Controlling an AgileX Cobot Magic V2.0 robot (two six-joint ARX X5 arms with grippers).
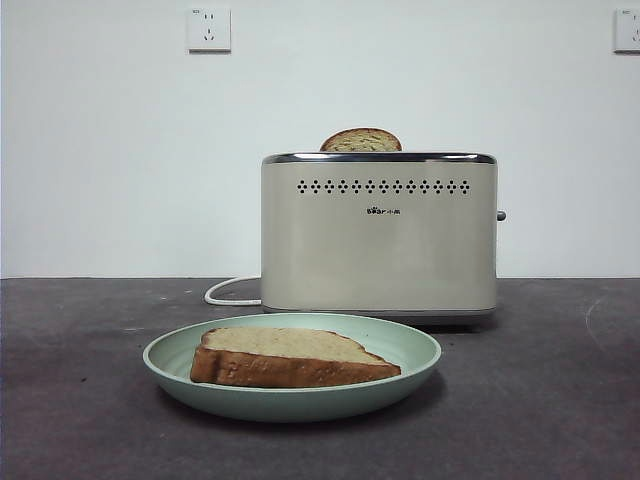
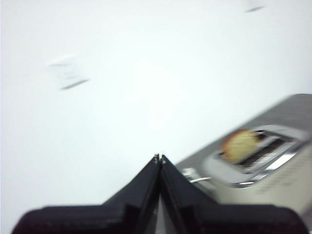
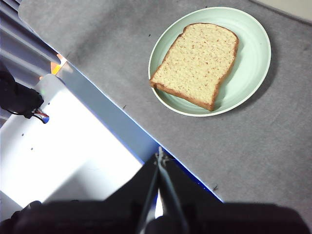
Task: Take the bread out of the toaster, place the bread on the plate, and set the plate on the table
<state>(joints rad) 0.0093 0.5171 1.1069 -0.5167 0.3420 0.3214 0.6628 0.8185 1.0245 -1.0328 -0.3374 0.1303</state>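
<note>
The bread [image 1: 290, 358] lies flat on the mint-green plate [image 1: 418, 352], which rests on the dark table [image 1: 560, 400] in front of the cream toaster [image 1: 379, 235]. The right wrist view shows the same bread [image 3: 196, 63] on the plate [image 3: 253, 58] from above. My right gripper [image 3: 160, 158] is shut and empty, high above the table's near edge. My left gripper [image 2: 160, 158] is shut and empty, raised to one side of the toaster [image 2: 265, 168]. Neither gripper shows in the front view.
A narrower dome-topped slice [image 1: 361, 140] sticks up from the toaster's slot, also visible in the left wrist view [image 2: 240, 145]. A white cord [image 1: 228, 290] trails left behind the plate. The toaster's lever knob [image 1: 500, 215] is on its right side. A white base panel [image 3: 63, 141] lies beyond the table's edge.
</note>
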